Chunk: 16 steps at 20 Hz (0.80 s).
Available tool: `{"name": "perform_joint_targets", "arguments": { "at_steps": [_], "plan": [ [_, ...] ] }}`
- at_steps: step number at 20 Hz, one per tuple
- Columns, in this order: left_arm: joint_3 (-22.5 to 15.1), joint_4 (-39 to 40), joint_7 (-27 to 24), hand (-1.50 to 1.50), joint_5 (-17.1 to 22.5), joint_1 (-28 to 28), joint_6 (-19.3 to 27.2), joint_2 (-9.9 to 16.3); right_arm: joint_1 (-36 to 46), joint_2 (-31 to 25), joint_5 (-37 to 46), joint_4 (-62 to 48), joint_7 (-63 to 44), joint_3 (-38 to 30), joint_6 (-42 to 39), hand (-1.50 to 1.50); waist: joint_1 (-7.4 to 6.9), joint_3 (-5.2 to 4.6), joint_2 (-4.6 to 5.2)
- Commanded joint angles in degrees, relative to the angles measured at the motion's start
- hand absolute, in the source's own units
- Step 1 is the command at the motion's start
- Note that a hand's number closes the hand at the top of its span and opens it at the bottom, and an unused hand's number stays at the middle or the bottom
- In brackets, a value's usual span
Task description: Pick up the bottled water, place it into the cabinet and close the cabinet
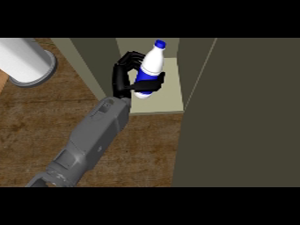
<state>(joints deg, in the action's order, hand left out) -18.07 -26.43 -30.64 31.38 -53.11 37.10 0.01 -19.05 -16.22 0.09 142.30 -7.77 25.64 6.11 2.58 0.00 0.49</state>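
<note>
A grey forearm point(90, 140) rises from the lower left of the frame across the brown wooden counter point(22, 123). Its black left hand point(127, 75), upper centre, has its fingers and thumb curled round the water bottle point(151, 63), held tilted over the pale cabinet shelf point(168, 99). The dark cabinet door point(250, 114) fills the right. A white cylinder point(19, 59) sits upper left.

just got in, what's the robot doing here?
One hand is curled round a water bottle, white with a blue cap and label, and holds it tilted inside the open cabinet, above the pale shelf. The bottle is not yet let go. The cabinet door stands open at the right. The other hand is out of view. A white cylinder sits at the upper left on the wooden counter.
</note>
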Motion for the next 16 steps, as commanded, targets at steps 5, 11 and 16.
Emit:
{"name": "perform_joint_targets", "arguments": {
  "at_steps": [5, 11, 16],
  "plan": [
    [3.05, 10.58, -5.48, 1.5, 0.51, -6.23, 1.71, 0.01, -0.54, -0.87, -5.43, 4.46, -1.64, -2.49, -2.79, -1.5, 1.07, -0.03, 0.53],
    [3.35, 17.51, -3.4, -1.5, -2.4, -11.32, -0.99, 1.51, -1.86, 1.44, -2.4, 0.7, 2.09, -0.99, -2.03, -1.5, 0.97, -0.02, 0.59],
    [5.08, 18.15, -6.98, -1.5, -1.21, -9.46, -3.18, 1.64, -2.26, -0.18, -4.56, 5.22, -0.66, -1.66, -4.16, -1.5, 1.3, -0.07, 0.79]
  ]
}}
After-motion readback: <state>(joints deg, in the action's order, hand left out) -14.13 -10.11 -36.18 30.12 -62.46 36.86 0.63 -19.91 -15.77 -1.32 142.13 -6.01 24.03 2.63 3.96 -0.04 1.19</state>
